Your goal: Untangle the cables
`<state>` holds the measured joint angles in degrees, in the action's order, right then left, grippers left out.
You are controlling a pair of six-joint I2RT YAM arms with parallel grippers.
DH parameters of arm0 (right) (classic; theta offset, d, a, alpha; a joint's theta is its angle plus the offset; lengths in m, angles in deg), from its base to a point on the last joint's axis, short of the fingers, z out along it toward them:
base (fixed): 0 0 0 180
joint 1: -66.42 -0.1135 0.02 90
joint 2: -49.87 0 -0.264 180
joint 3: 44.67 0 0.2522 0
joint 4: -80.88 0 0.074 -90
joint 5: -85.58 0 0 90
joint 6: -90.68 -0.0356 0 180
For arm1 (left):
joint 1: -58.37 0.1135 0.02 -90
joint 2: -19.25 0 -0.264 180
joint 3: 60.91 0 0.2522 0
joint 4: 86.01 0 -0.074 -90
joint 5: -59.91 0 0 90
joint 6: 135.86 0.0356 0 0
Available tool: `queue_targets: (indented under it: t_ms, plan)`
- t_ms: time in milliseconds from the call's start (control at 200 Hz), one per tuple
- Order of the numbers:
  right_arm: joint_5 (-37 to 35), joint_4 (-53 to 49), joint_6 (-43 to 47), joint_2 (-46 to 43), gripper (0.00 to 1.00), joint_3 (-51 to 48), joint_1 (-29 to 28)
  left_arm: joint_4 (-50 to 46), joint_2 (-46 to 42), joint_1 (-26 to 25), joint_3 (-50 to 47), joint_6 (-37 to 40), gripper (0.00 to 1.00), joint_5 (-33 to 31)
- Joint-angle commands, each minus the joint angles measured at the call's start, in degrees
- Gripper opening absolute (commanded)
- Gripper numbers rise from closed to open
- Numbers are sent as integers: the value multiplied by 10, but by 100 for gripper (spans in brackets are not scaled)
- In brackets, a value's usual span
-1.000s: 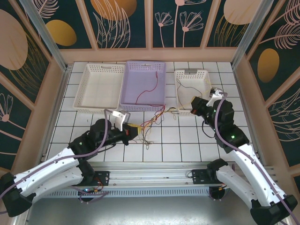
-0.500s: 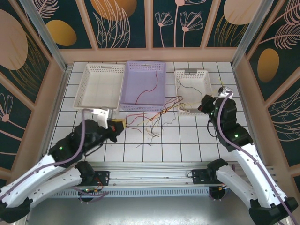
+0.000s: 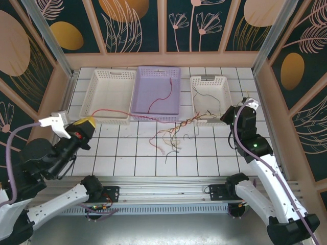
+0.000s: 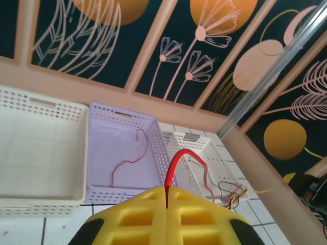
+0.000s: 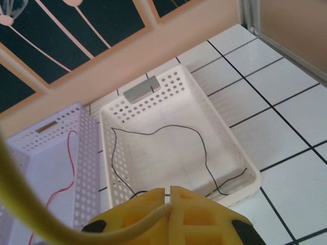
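Note:
The cables form a loose red, yellow and black tangle point(image 3: 173, 131) on the tiles in front of the baskets. My left gripper point(image 3: 84, 125) is raised at the far left and shut on a red cable point(image 3: 127, 115), which runs in a slack arch from it to the tangle. In the left wrist view that red cable point(image 4: 176, 158) arches out from between the closed yellow pads point(image 4: 133, 214). My right gripper point(image 3: 225, 117) is by the right basket's front corner. It is shut on a yellow cable point(image 5: 30, 224) that leaves its pads point(image 5: 204, 214) to the left.
Three baskets stand along the back: a white one point(image 3: 102, 76), a lilac one point(image 3: 158, 70) holding a loose red cable point(image 3: 161, 97), and a small white one point(image 3: 207, 79) holding a black cable point(image 5: 153, 131). Wooden walls close in both sides.
My left arm has pulled back, up and to the left, drawing the red cable out of the tangle. The right gripper has shifted slightly right, and the tangle has spread apart.

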<state>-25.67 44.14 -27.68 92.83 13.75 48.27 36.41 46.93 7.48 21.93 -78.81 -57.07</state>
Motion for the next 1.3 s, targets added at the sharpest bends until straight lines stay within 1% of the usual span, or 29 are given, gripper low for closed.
queue_targets:
  t_ms: [0,110,255,350,485,641,706,866,951,1136,1296]
  plan:
    - [-22,-3,10,5,0,-15,8,-30,21,2,37,21,0,-47]
    - [-20,0,8,4,0,-23,9,-11,31,2,58,33,0,-45]
    - [-17,5,8,4,0,-27,10,26,73,2,71,47,0,-14]
    - [-21,2,12,12,0,-31,10,56,97,2,100,63,0,-17]
    - [-31,1,6,13,0,-44,11,59,142,2,210,103,0,-38]
    - [-39,-1,6,19,0,-41,11,18,208,2,352,148,0,-60]
    - [-37,1,6,20,0,-41,10,9,227,3,388,159,0,-57]
    - [-28,6,6,20,0,-42,10,26,260,2,392,165,0,-33]
    - [-14,12,8,15,0,-43,8,52,277,2,385,172,0,-20]
    - [19,24,11,-2,0,-48,2,104,328,2,397,206,0,-22]
    - [50,34,17,-22,0,-44,-6,159,371,2,388,233,0,-17]
